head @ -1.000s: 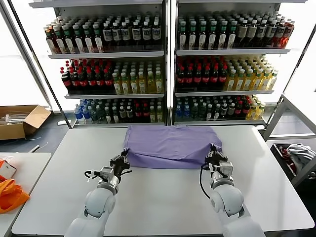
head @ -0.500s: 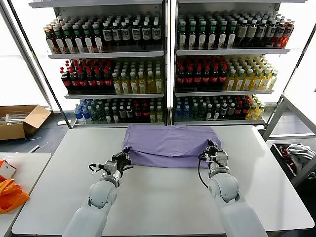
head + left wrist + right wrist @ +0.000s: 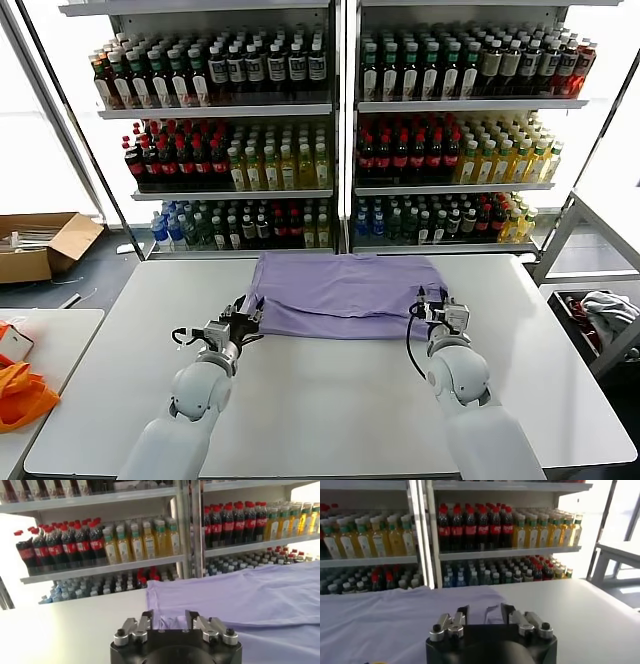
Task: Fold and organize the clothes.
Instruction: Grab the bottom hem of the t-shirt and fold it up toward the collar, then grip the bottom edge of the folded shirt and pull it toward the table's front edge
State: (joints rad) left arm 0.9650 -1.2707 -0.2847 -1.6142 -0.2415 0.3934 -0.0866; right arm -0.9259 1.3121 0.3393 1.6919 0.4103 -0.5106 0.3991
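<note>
The lavender T-shirt (image 3: 345,293) lies folded over itself near the far edge of the white table (image 3: 330,400). My left gripper (image 3: 243,318) sits at its near left corner and my right gripper (image 3: 433,304) at its near right corner. In the left wrist view the left gripper (image 3: 169,616) is open, with the shirt (image 3: 240,597) edge lying loose between and beyond its fingers. The right wrist view shows the right gripper (image 3: 484,611) open as well, and the shirt (image 3: 395,620) corner rests on the table just ahead of it. Neither gripper holds anything.
Tall shelves of drink bottles (image 3: 340,130) stand right behind the table's far edge. An orange fabric (image 3: 20,395) lies on a side table at the left, and a cardboard box (image 3: 40,245) sits on the floor. A rack with cloth (image 3: 605,310) stands at the right.
Both grippers were shut on the shirt's front edge and have opened, letting it go. The folded edge now lies flat on the table, a little farther back.
</note>
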